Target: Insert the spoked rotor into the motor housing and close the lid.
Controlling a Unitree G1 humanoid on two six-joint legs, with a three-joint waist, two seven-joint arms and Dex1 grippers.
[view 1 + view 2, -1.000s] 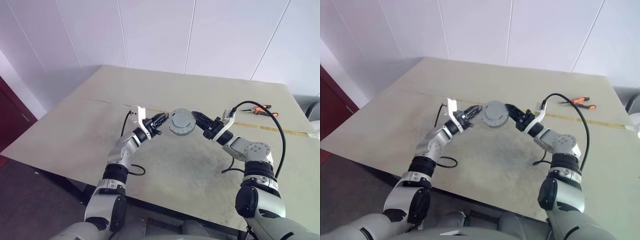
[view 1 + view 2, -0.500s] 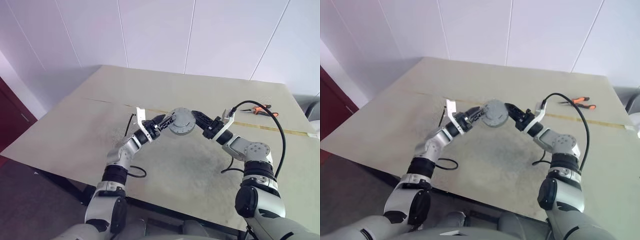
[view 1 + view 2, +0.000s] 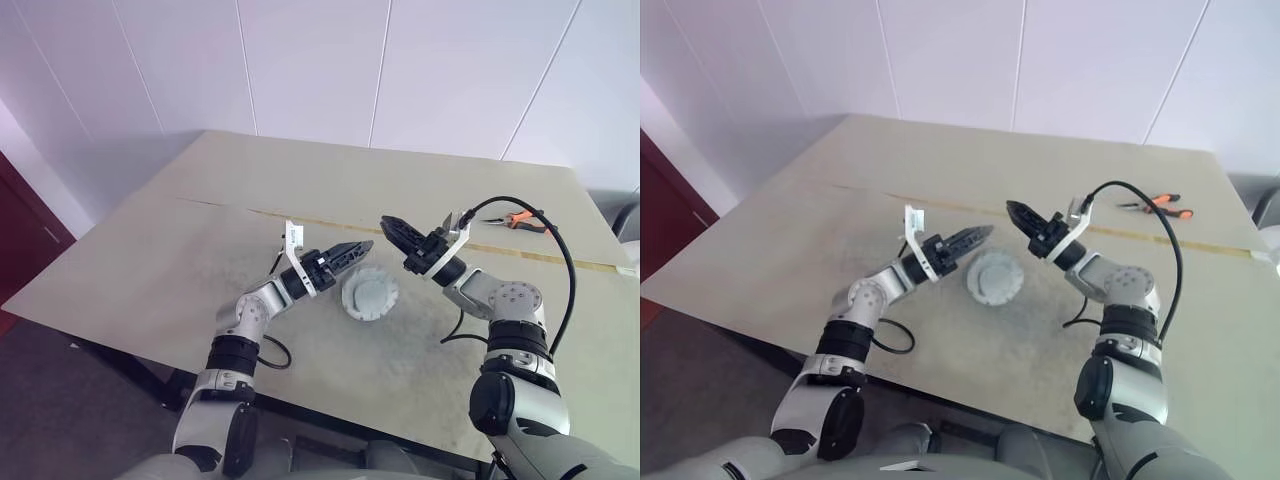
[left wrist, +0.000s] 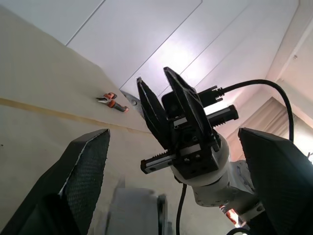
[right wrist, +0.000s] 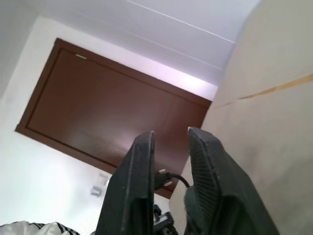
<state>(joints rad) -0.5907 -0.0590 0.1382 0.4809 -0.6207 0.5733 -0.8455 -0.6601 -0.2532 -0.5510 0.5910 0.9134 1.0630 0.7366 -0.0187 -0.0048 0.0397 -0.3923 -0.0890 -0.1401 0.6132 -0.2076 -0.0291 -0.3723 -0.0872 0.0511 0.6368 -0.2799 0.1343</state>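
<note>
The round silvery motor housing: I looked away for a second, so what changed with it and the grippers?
The round silvery motor housing, earlier held up between both grippers, is now free of them and still moving. The left gripper opened and let go; the right gripper stands apart, holding nothing. The orange pliers stayed put.

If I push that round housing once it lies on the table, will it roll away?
Probably not: the motor housing is still tilted and moving, but once flat it should slide. It looks rigid metal, likely heavy for its size. Its ribbed rim may help grip.
</note>
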